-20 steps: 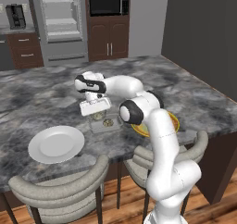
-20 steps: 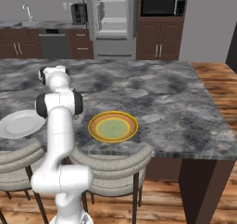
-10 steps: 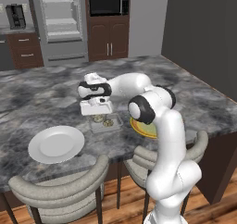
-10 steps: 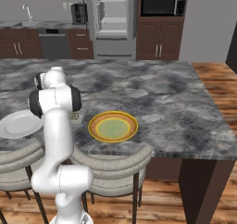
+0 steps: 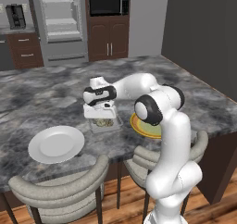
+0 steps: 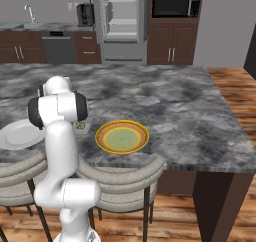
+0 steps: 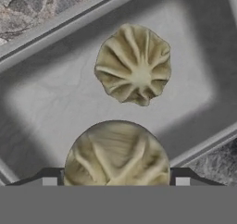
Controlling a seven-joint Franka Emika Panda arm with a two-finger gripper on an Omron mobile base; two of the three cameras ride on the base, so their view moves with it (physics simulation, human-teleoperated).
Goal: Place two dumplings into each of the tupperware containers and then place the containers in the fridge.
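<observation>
A translucent tupperware container [image 7: 41, 102] lies on the marble island, with one pleated beige dumpling [image 7: 133, 64] on its floor. A second dumpling [image 7: 116, 154] hangs closer to the camera, above the container's near side, with my gripper [image 7: 116, 181] shut on its two flanks. From the left base view the gripper [image 5: 102, 116] points straight down just above the container [image 5: 107, 124]. A corner of the container [image 6: 80, 127] peeks out beside the arm in the right base view. The fridge [image 5: 60, 19] stands open at the back wall, its pale shelves showing.
A round white plate [image 5: 56, 144] lies left of the container and a yellow orange-rimmed plate [image 6: 121, 137] right of it. Stool backs [image 5: 60, 190] line the island's near edge. A black microwave [image 5: 109, 3] sits right of the fridge.
The arm has swung the hand down and slightly right, bringing the held dumpling a little lower over the container.
</observation>
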